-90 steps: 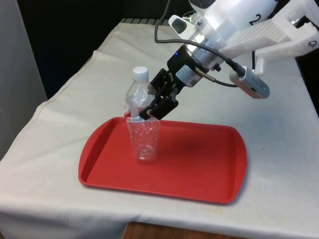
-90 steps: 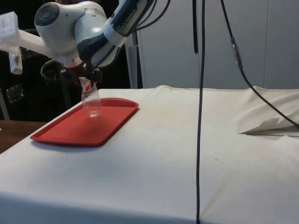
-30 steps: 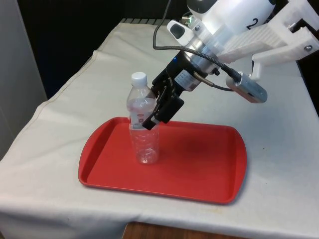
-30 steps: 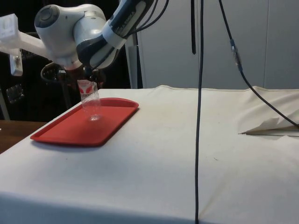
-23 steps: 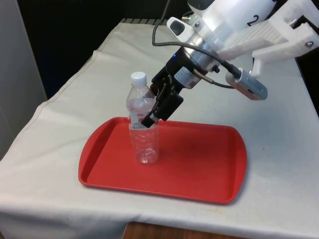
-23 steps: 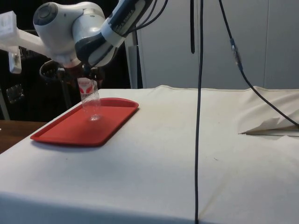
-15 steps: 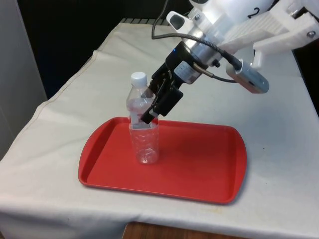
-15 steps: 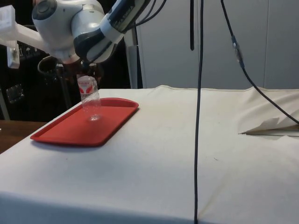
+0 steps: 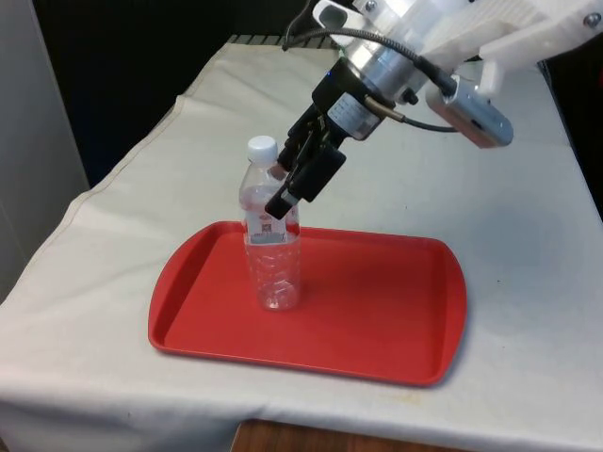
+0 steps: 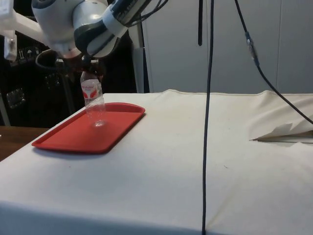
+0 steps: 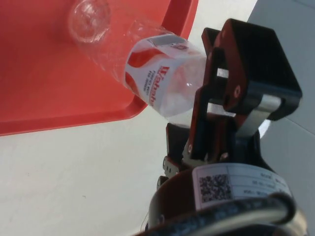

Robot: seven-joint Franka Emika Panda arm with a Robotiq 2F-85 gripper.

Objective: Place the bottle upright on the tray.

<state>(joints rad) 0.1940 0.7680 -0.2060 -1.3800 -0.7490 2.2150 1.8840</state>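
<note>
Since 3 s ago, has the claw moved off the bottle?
Yes. In the front view the claw has risen from the label toward the cap, away from the tray. The bottle stands upright on the tray.

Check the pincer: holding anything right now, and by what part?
Nothing is held. The pincer is open beside the neck of the bottle, which stands upright by itself on the tray.

The white arm slants down from the far right in the front view; its black tool (image 9: 291,185) hangs raised and tilted, fingers (image 11: 246,69) parted, gripping nothing.
</note>
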